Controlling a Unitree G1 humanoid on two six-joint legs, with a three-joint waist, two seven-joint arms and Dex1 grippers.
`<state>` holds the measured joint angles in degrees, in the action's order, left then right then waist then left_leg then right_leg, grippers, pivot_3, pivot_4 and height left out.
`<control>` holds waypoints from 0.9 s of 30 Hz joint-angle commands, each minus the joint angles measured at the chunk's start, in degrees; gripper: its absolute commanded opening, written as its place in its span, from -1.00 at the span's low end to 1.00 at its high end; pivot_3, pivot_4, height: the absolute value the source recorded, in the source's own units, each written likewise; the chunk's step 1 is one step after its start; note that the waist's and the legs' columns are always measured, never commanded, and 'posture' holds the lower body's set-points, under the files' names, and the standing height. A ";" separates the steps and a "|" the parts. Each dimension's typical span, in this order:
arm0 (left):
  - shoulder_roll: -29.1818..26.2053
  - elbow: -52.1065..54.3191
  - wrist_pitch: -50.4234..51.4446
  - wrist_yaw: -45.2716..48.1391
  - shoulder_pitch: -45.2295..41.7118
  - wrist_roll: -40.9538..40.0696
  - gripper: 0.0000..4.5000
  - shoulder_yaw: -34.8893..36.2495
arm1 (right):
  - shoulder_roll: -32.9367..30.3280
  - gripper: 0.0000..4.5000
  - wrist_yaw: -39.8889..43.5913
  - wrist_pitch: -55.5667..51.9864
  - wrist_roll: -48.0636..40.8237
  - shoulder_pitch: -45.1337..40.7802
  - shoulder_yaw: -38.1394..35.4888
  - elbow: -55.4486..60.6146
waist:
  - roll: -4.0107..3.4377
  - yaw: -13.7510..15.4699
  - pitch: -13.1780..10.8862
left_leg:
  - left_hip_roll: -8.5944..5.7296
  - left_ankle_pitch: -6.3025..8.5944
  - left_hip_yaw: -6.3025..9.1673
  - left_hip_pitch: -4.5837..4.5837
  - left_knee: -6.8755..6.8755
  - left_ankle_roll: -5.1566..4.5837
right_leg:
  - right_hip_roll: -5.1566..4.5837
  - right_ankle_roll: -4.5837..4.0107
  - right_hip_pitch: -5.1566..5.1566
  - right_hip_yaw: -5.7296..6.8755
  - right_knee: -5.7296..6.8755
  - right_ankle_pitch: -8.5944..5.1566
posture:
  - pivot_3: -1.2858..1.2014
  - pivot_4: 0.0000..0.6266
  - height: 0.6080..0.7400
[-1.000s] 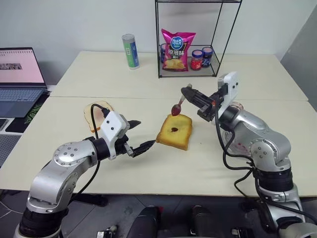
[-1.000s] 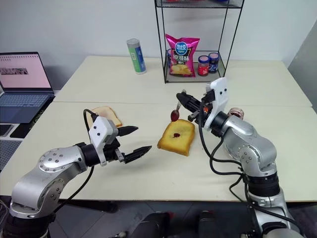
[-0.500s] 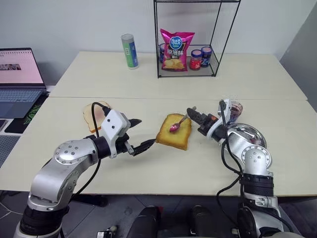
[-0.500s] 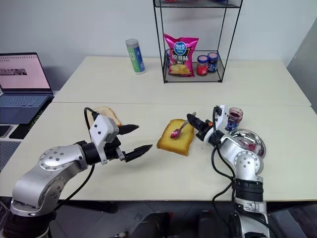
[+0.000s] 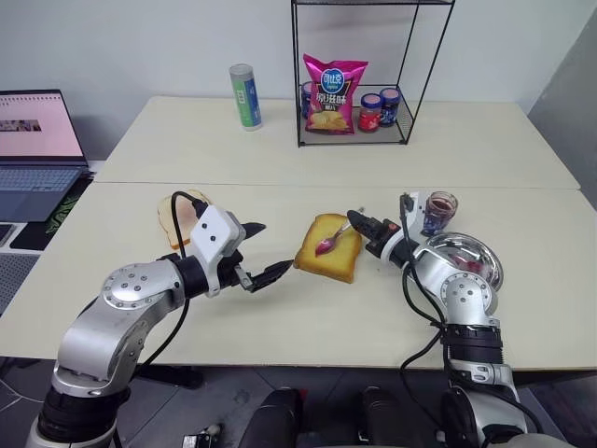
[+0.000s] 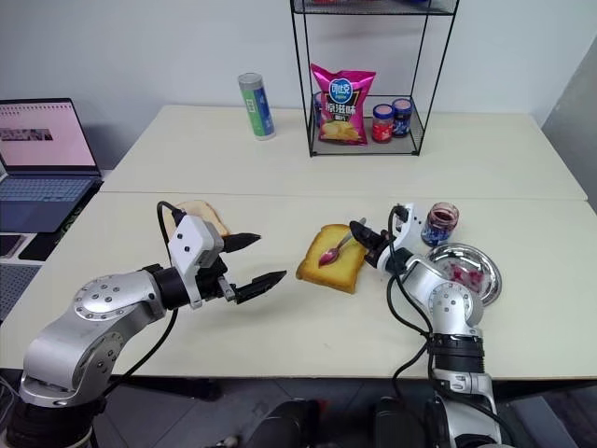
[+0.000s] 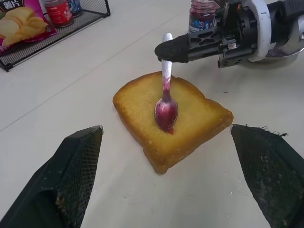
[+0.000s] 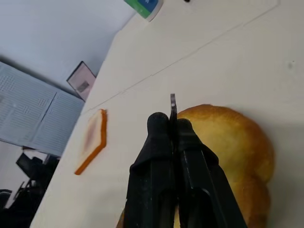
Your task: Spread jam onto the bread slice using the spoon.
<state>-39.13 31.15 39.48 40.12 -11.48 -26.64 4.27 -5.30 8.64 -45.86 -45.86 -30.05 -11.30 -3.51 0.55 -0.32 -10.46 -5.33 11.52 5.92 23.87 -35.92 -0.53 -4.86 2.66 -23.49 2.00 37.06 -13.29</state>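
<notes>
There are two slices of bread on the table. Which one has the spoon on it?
The thick golden bread slice in the middle, where the spoon rests bowl-down with red jam. The paler slice lies apart to the robot's left, with just a pinkish smear.

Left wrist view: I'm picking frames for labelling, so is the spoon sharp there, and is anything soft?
Left wrist view: the spoon and bread are sharp; the left tool's fingers in the foreground are soft. Right wrist view: the right tool's fingers hide most of the spoon.
</notes>
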 commanded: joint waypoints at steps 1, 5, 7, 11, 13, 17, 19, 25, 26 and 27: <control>-0.48 0.23 -1.37 0.01 -1.10 0.29 1.00 0.27 | -1.13 -0.99 0.54 3.68 2.15 -2.54 -1.70 -0.70 | 0.00 0.05 0.00 | 0.00 0.00 0.01 -0.01 0.00 0.00 | 0.00 0.00 0.01 0.01 0.00 0.00 | 0.03 -0.52 1.00; -0.46 -0.02 -1.59 0.18 -1.35 0.36 1.00 0.06 | -0.38 -0.99 0.68 2.48 -0.07 -3.63 -3.22 -0.27 | 0.00 0.04 0.00 | 0.00 0.00 0.01 0.00 0.01 0.01 | 0.00 0.00 0.01 0.00 0.00 0.00 | 0.03 -0.52 1.00; -0.44 -0.14 -1.67 0.25 -1.50 0.39 1.00 -0.06 | 0.04 -0.99 0.85 1.18 -1.42 -3.82 -3.72 0.38 | 0.00 0.03 0.00 | 0.01 0.00 0.01 0.00 0.02 0.01 | 0.00 -0.01 0.01 0.00 0.00 0.01 | 0.03 -0.52 1.00; -0.47 -0.23 -1.84 0.44 -1.56 0.47 1.00 -0.12 | 1.10 -0.99 0.88 -3.00 -5.60 -3.19 -4.64 2.08 | 0.00 0.01 0.00 | 0.01 0.00 0.01 0.00 0.02 0.00 | 0.00 -0.01 0.00 -0.01 0.00 0.01 | 0.03 -0.52 1.00; -0.46 -0.07 -1.80 0.46 -1.47 0.43 1.00 -0.08 | 1.31 -0.99 0.68 -4.41 -6.78 -2.37 -4.77 2.38 | 0.00 0.01 0.00 | 0.02 0.00 0.01 0.00 0.02 0.00 | 0.00 -0.01 0.00 -0.01 0.00 0.01 | 0.03 -0.52 1.00; -0.53 0.17 -1.82 0.41 -1.26 0.40 1.00 -0.04 | 0.31 -0.99 0.98 -4.99 -4.49 -0.82 -3.04 1.92 | 0.00 0.01 0.00 | 0.02 0.00 0.02 0.00 0.02 0.00 | 0.00 -0.01 0.00 0.00 -0.01 0.01 | 0.03 -0.52 1.00; -0.61 0.28 -1.84 0.40 -1.17 0.41 1.00 0.02 | -0.16 -0.99 1.18 -4.82 -3.49 -0.57 -2.60 1.38 | 0.00 0.04 0.00 | 0.01 0.00 0.02 0.00 0.02 0.00 | 0.00 -0.01 0.01 0.00 -0.01 0.00 | 0.03 -0.52 1.00; -0.68 0.28 -1.83 0.29 -1.07 0.54 1.00 0.08 | -2.12 -0.99 1.86 -0.98 0.67 -1.35 -2.52 -1.29 | 0.00 0.02 0.00 | 0.01 0.00 0.01 -0.01 0.01 0.00 | 0.00 -0.01 0.01 0.01 0.00 0.00 | 0.03 -0.52 1.00; -0.67 0.29 -1.84 0.27 -1.05 0.56 1.00 0.08 | -2.35 -0.99 1.97 -0.36 1.11 -1.68 -2.81 -1.89 | 0.00 0.02 0.00 | 0.01 0.00 0.01 -0.01 0.01 0.00 | 0.00 0.00 0.01 0.01 0.00 0.00 | 0.03 -0.52 1.00; -0.65 0.31 -1.85 0.26 -0.97 0.56 1.00 0.11 | -2.69 -0.99 1.94 0.43 1.51 -2.39 -3.45 -2.91 | 0.00 0.02 0.00 | 0.01 0.00 0.01 -0.01 0.01 0.00 | 0.00 0.00 0.01 0.00 -0.01 0.00 | 0.03 -0.52 1.00</control>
<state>-39.16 29.95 38.64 40.58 -12.03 -26.35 4.16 -6.96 10.32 -47.34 -45.74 -31.00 -13.42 -5.51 0.55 -0.30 -10.46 -5.32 11.52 5.93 23.86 -35.92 -0.53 -4.86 2.65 -23.47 2.00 37.05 -13.28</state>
